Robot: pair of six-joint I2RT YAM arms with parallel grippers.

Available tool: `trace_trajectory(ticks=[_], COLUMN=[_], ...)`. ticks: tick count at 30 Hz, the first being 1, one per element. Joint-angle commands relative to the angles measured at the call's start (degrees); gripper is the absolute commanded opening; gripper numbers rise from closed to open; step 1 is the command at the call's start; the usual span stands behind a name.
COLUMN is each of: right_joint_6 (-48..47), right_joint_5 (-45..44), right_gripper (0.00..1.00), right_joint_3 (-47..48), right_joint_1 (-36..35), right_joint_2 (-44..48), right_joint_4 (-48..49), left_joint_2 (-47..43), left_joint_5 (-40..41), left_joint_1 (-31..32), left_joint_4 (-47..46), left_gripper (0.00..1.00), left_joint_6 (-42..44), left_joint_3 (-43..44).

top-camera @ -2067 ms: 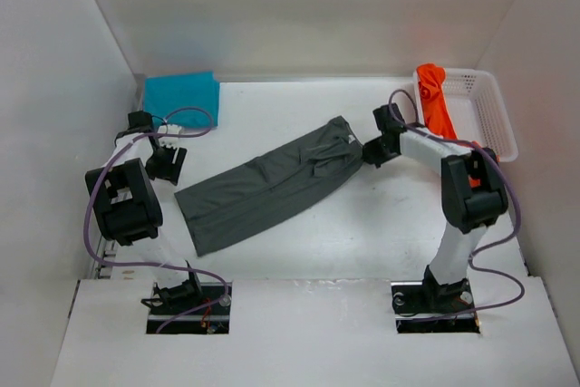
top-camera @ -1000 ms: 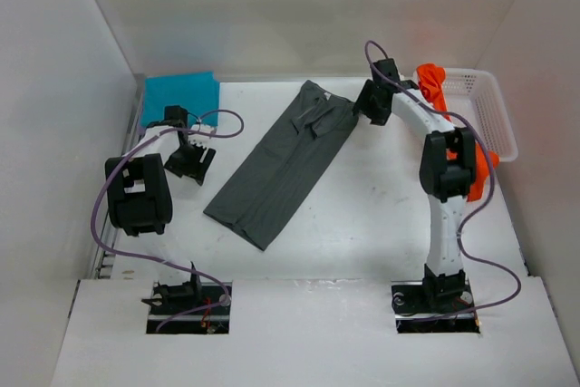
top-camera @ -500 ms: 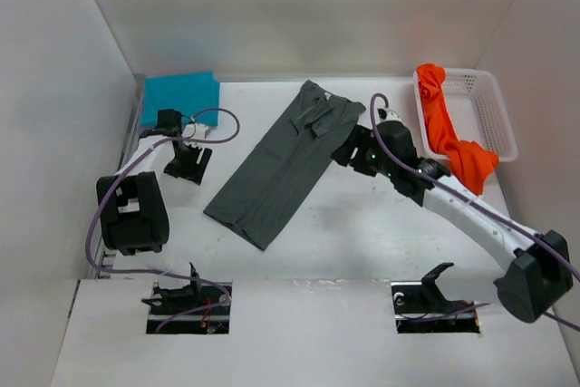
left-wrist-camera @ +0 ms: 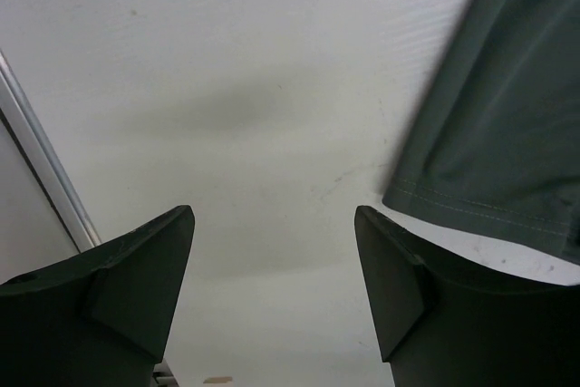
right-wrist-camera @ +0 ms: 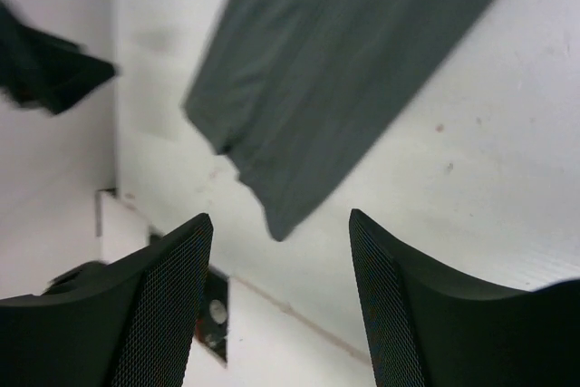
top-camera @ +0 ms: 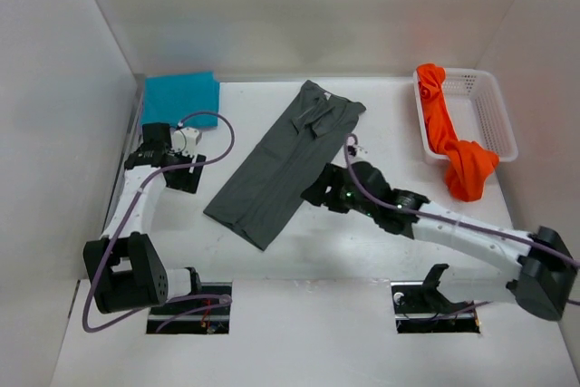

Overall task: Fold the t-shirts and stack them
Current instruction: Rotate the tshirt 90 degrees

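Long fold done on grey, both grippers free at its sides.
Teal t-shirt point(top-camera: 181, 97) folded far-left. Left gripper point(top-camera: 178, 172) open, empty, just left of the dark grey t-shirt point(top-camera: 281, 165); right gripper point(top-camera: 322, 195) open on its right. Pinch both hem corners level, fold toward collar. Orange t-shirt point(top-camera: 450, 142) drapes over the basket point(top-camera: 497, 120). A second ago the right gripper was at the collar.

Dark grey t-shirt point(top-camera: 285, 160): plain, pale hem stitching. Teal t-shirt point(top-camera: 181, 97): plain. Orange t-shirt point(top-camera: 444, 129): bright, plain. Basket point(top-camera: 487, 120): white mesh. Tabletop point(top-camera: 390, 124): white, faint specks. Left fingers point(left-wrist-camera: 118, 296), right fingers point(right-wrist-camera: 136, 305): black. Cable point(top-camera: 217, 129): purple.
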State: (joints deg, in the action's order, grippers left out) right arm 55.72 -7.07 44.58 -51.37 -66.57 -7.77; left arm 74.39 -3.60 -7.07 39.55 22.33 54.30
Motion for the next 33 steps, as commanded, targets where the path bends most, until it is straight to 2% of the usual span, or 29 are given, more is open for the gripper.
trace_trajectory(ticks=[1,7,14,22,26,28,30,31,33], right_joint_6=[4.82,11.32,22.93,29.52,31.37,32.78,34.36,35.23,36.73], right_joint_5=[-4.44,-6.38,-3.05,1.09,2.06,2.24,2.50,2.59,2.41], right_gripper=[0.66,0.66,0.66,0.63,0.50,0.36,0.13,0.06,0.02], right_joint_3=[2.61,10.79,11.23,11.41,10.71,9.04,6.50,4.92,1.41], right_joint_1=[-2.45,-6.84,-13.61,-14.76,-14.41,-14.50,-14.41,-14.41,-14.41], right_joint_2=[-8.99,-23.86,-33.61,-41.01,-41.98,-41.72,-41.45,-41.10,-39.79], right_joint_4=[2.41,1.18,5.21,13.39,15.24,16.20,18.39,19.62,21.65], left_joint_2=[-1.97,-3.55,-3.11,-4.52,-4.78,-5.04,-5.31,-5.40,-6.01], left_joint_5=[-0.71,-2.47,-3.70,-4.84,-4.93,-4.93,-4.93,-4.93,-4.93], left_joint_1=[0.08,-1.50,-2.91,-3.43,-3.43,-3.70,-3.70,-3.61,-2.47], left_joint_4=[0.00,-0.35,-1.23,-1.14,-0.18,-0.18,-0.09,0.09,0.96], left_gripper=[0.71,0.72,0.71,0.72,0.72,0.72,0.72,0.71,0.70], left_joint_6=[-2.81,-3.78,-3.87,-3.61,-2.82,-2.64,-2.64,-2.55,-1.50], left_joint_3=[-0.61,-0.42,-2.09,-3.07,-2.27,-2.27,-2.36,-2.53,-2.62])
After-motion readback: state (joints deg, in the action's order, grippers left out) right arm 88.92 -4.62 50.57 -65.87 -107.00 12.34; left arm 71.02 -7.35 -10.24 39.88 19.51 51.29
